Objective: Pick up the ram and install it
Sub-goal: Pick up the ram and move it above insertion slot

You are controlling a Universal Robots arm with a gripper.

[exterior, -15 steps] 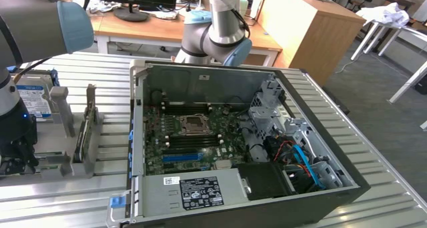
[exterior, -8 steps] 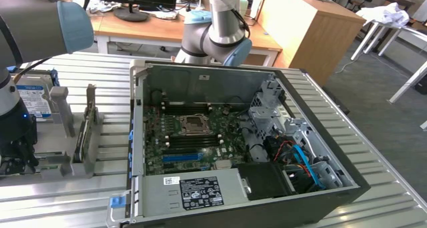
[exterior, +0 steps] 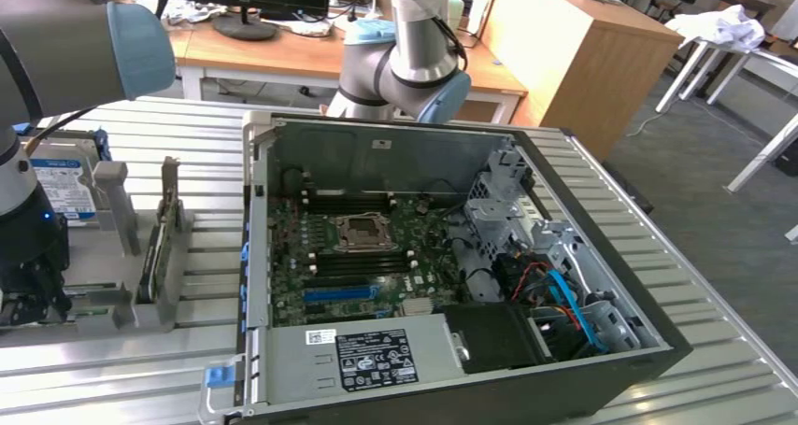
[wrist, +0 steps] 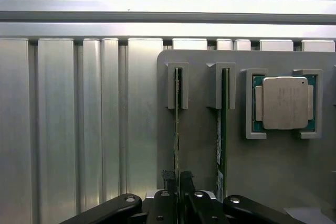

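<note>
Closest to the wrist camera we find the gripper (wrist: pixel 177 178), its dark fingers (wrist: pixel 169 178) slightly spread and set one on each side of the ram (wrist: pixel 177 124). Only a sliver of gap shows at each face, and we see no firm clamp on it. The ram stands on its long edge, its far end seated in a grey bracket of the holder plate (wrist: pixel 199 145). Just beside it, a second stick (wrist: pixel 222 124) stands on edge in its own bracket, parallel to the ram and apart from it. Beyond that stick a processor (wrist: pixel 285 109) lies flat in a framed pocket of the same plate. The plate rests on the slatted aluminium table (wrist: pixel 79 129). In the exterior view, the working arm (exterior: pixel 75 42) reaches down at the exterior view's left, with a hard drive (exterior: pixel 63 187) propped just beside it. The open computer case (exterior: pixel 374 145) lies on the table to the exterior view's right of the arm, its motherboard (exterior: pixel 349 257) exposed. A second arm (exterior: pixel 406 61) stands behind the case, and a wooden desk (exterior: pixel 586 61) lies further back.
</note>
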